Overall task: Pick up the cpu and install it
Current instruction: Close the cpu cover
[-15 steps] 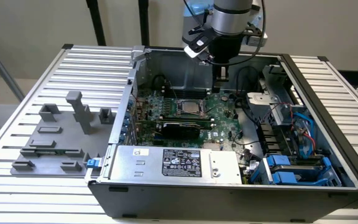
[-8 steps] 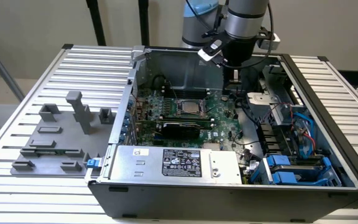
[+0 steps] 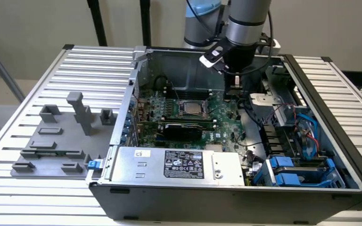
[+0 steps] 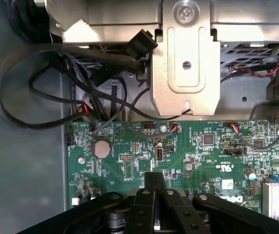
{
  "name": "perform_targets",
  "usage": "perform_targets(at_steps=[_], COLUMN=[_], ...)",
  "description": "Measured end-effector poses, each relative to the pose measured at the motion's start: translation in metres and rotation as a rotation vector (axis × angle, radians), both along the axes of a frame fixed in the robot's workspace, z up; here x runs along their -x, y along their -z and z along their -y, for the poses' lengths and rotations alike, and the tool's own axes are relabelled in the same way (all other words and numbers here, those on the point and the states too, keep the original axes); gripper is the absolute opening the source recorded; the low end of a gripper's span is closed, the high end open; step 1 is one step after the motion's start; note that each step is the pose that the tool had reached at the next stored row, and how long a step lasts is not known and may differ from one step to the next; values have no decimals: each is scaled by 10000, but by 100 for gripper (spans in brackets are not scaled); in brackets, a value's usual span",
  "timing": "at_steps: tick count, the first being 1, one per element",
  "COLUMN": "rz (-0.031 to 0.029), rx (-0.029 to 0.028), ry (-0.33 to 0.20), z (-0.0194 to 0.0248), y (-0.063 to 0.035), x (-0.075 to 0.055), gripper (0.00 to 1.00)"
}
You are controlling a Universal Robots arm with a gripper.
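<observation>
A: One silvery square, seemingly the cpu [image 3: 193, 108], lying flat inside the dark socket frame [image 3: 192, 100] in the middle of the green motherboard [image 3: 162, 101]. Seated fully or not?

B: Cannot tell from here. Looks level, with no corner raised.

A: And the gripper [image 3: 235, 87]?

B: Fingers [image 4: 149, 182] pressed together, holding nothing. Hanging over the board beside the socket, on the exterior view's right of it, close to the black cables [image 4: 37, 97] and the metal bracket [image 4: 186, 63].

A: Advice for the step in hand?

B: Probably a check of the seating. Better to keep the closed fingers away from the loose cables, to come straight from above, and to press only lightly and evenly on the metal top. Never to push sideways; risk of bent pins in the socket, in my judgement.
</observation>
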State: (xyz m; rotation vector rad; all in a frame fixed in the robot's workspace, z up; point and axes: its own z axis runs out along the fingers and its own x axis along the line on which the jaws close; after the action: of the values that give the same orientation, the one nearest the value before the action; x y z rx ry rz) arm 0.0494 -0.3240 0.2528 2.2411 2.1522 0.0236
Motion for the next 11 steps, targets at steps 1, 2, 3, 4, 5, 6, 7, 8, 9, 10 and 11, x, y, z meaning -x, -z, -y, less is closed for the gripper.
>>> perform_targets(at_steps=[1,2,3,4,5,6,7,8,9,10,11], rz=[-1,-5,-32,-119,-244,-366,-489,-616,-740,-873,-997], rx=[0,0,-2,-5,-9,-14,-15,-16,-17,-17,-19], ry=[-8,-15,-21,-29,-36,-41,-47,-50,-55,-59,-62], z=[0,0,0,0,0,0,0,0,0,0,0], y=[15,26,29,29,29,29,29,29,29,29,29], x=[16,37,56,67,77,86,96,107,117,129,139], gripper=[12,12,12,12,12,12,12,12,12,12,12])
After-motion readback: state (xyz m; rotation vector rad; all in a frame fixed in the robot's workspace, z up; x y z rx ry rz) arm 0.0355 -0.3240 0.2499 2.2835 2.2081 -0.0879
